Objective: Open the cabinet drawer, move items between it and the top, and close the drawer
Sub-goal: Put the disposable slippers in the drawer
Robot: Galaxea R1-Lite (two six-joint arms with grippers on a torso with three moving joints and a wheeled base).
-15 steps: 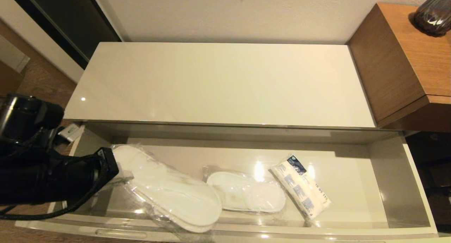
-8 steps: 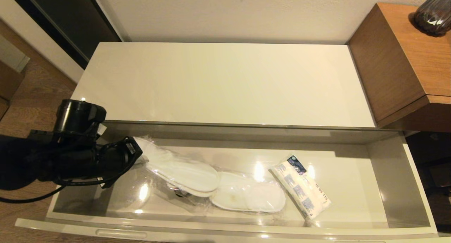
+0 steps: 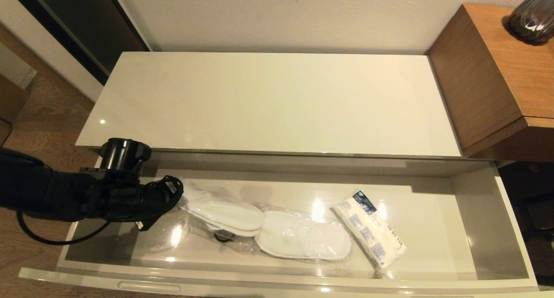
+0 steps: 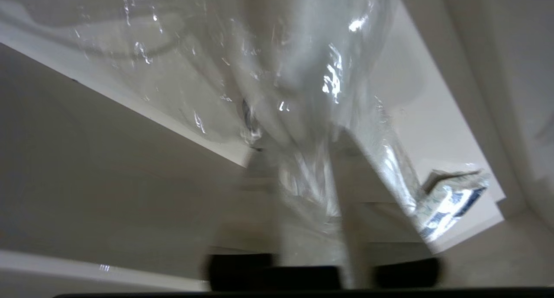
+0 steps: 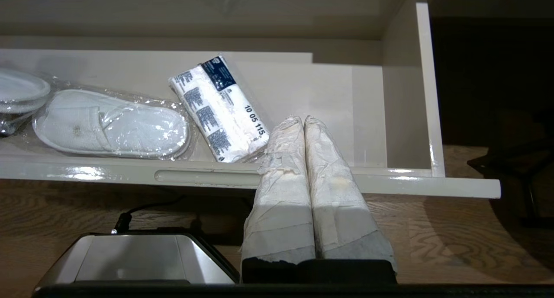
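Observation:
The cabinet drawer (image 3: 489,220) stands pulled out, its cream front (image 5: 86,172) towards me. At its left end my left gripper (image 3: 179,193) is opening at the end of a plastic-wrapped pack of white slippers (image 3: 225,216). In the left wrist view the crinkled wrap lies between the parting fingers. This pack's far end overlaps a second wrapped slipper (image 3: 303,241) lying flat. The tissue pack (image 3: 370,235) with blue prints (image 5: 216,103) lies right of it. The top (image 3: 268,103) is bare. My right gripper (image 5: 301,118) is shut on nothing, outside the drawer front near the tissue pack.
A brown wooden unit (image 3: 497,81) with a dark vase (image 3: 534,17) rises right of the cabinet. A small black ring (image 3: 221,236) shows under the held pack. A silver device (image 5: 130,254) sits on the wooden floor below the right gripper. The drawer's right end is bare.
My left gripper has carried the slipper pack rightward and farther back in the drawer, so that its far end now overlaps the second slipper. The tissue pack has not moved.

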